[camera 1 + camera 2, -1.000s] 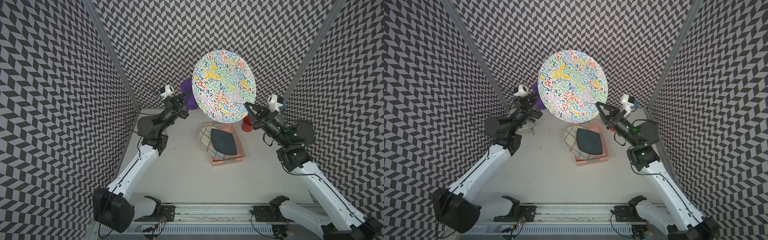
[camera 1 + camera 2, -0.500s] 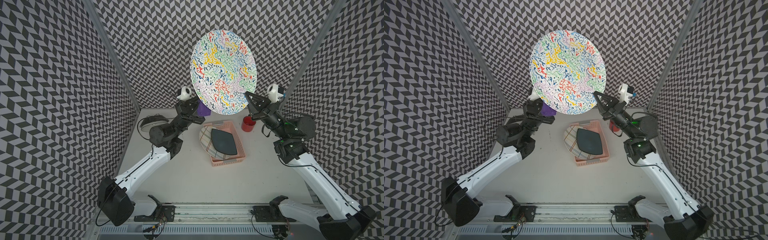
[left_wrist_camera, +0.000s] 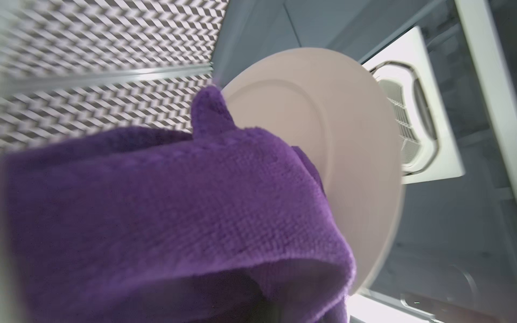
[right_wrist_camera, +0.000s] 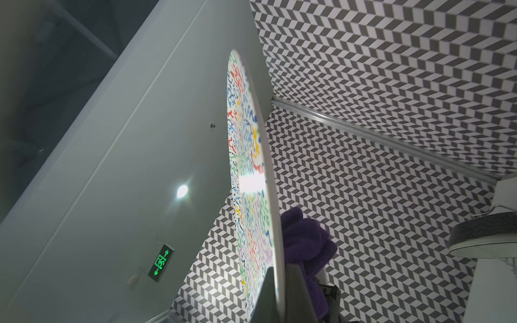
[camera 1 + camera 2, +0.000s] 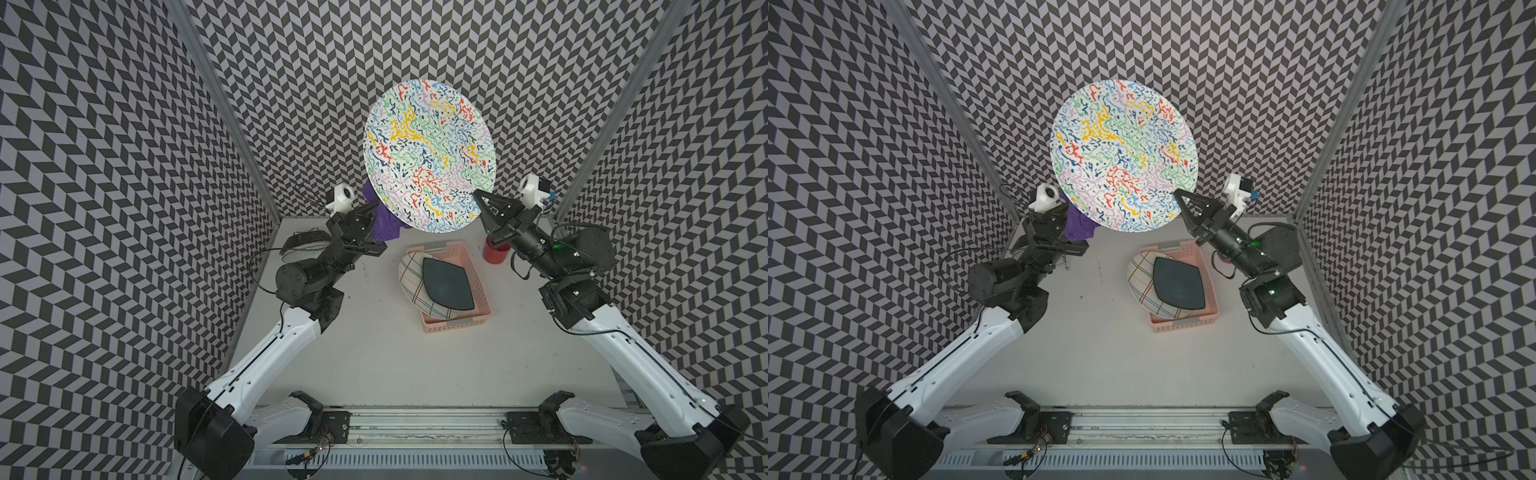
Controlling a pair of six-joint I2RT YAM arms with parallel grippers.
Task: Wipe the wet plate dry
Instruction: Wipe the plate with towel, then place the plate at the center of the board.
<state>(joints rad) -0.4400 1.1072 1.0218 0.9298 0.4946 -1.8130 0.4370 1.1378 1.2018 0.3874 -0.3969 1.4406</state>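
Stiff, breakable and likely slick while wet, the squiggle-patterned plate [image 5: 429, 154] stands on edge, its rim clamped in the right end effector [image 5: 482, 202], while the left end effector [image 5: 371, 216], clamped on the soft purple microfibre cloth [image 3: 173, 212], presses it against the plate's plain back.

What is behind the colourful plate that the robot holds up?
Behind the colourful plate, the purple cloth in the left gripper lies against its plain underside. The plate hides the contact spot from both top views.

Both arms rise from the front rail and lean inward, forearms white, wrists black and raised. The left pincer [image 5: 371, 208] is clamped on a purple cloth [image 5: 384, 222]; the right pincer [image 5: 478, 195] is clamped on the plate [image 5: 430, 153] rim
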